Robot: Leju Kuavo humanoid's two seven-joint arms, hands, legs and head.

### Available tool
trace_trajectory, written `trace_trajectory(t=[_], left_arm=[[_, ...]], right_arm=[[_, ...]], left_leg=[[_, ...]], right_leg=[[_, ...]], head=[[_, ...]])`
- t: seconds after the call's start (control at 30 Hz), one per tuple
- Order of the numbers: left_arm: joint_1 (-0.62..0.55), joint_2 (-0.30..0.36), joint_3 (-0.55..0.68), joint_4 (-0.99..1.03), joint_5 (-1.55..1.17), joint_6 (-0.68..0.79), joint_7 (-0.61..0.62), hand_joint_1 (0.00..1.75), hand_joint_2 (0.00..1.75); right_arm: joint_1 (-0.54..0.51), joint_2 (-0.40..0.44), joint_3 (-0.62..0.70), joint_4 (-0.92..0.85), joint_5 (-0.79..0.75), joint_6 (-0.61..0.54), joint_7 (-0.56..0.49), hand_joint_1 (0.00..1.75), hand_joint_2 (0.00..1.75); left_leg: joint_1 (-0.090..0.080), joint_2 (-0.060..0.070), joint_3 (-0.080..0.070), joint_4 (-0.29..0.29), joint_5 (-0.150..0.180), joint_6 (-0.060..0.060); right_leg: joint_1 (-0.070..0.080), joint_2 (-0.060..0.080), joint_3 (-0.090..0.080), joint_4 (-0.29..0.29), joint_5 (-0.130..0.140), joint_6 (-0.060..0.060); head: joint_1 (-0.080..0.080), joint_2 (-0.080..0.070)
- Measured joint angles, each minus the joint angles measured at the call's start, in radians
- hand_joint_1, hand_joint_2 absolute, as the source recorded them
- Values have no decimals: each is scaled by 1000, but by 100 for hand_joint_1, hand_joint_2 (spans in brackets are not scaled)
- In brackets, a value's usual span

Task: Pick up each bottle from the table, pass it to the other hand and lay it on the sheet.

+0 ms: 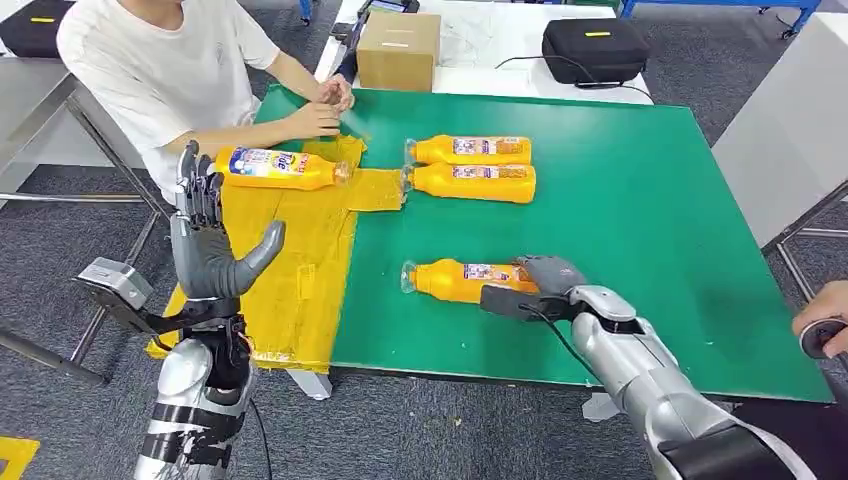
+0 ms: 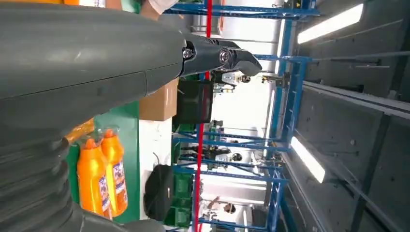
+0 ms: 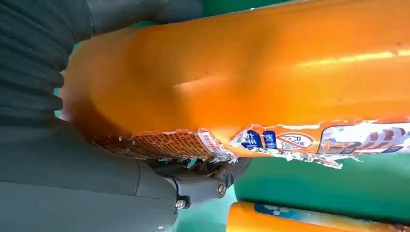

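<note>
Several orange bottles lie on the green table (image 1: 640, 220). One bottle (image 1: 275, 167) rests on the yellow sheet (image 1: 300, 270) at the table's left. Two bottles (image 1: 470, 150) (image 1: 472, 183) lie side by side on the bare green beyond the sheet, and the left wrist view has them too (image 2: 101, 179). My right hand (image 1: 530, 285) grips the base end of the nearest bottle (image 1: 450, 280), which lies near the front edge. Up close, its fingers (image 3: 203, 183) wrap around that bottle (image 3: 251, 72). My left hand (image 1: 215, 240) is raised over the sheet's left edge, fingers spread, holding nothing.
A person in a white shirt sits at the table's far left corner, hands (image 1: 325, 105) near the sheet's far end. Another person's hand (image 1: 825, 320) is at the right edge. A cardboard box (image 1: 398, 50) and a black case (image 1: 595, 48) stand behind the table.
</note>
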Motion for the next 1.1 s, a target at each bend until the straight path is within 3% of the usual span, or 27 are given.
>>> trace_trajectory(t=[0.17,0.27,0.47,0.57,0.7,0.9,1.1], left_arm=[[-2,3,-10,14,-1,-9,11,0,175],[3,7,-21,30,21,-47,35,0,175],[10,12,-27,54,27,-60,35,0,175],[31,14,-27,59,56,-74,51,0,175],[112,12,-26,53,82,-98,61,0,175],[253,-19,-57,31,101,-129,121,0,175],[288,-18,-112,76,68,-130,95,0,175]], right_arm=[[-27,-4,11,22,-17,61,18,175,175],[-29,-18,-5,29,-130,114,-40,175,175],[-24,-35,-12,30,-166,122,-65,175,175],[1,-37,-41,24,-266,98,-135,175,175],[140,-14,-117,-101,-468,5,-248,175,175],[472,100,-210,-563,-602,-208,-246,175,175],[601,173,-236,-830,-670,-255,-296,175,175]], left_leg=[[0,-1,0,0,0,0],[0,-1,1,0,0,0],[0,-1,2,0,0,0],[1,-1,3,0,0,0],[2,0,2,-1,-3,-2],[5,-7,-5,0,-4,-3],[4,-6,-6,-1,-5,-4]], right_leg=[[0,0,0,0,0,0],[0,0,2,0,0,0],[0,0,2,-1,0,0],[1,0,4,-1,0,0],[2,1,3,-1,-1,0],[4,-4,-2,0,-7,1],[3,-3,-3,0,-8,1]], head=[[0,0],[1,0],[0,0],[0,0],[0,0],[0,0],[0,0]])
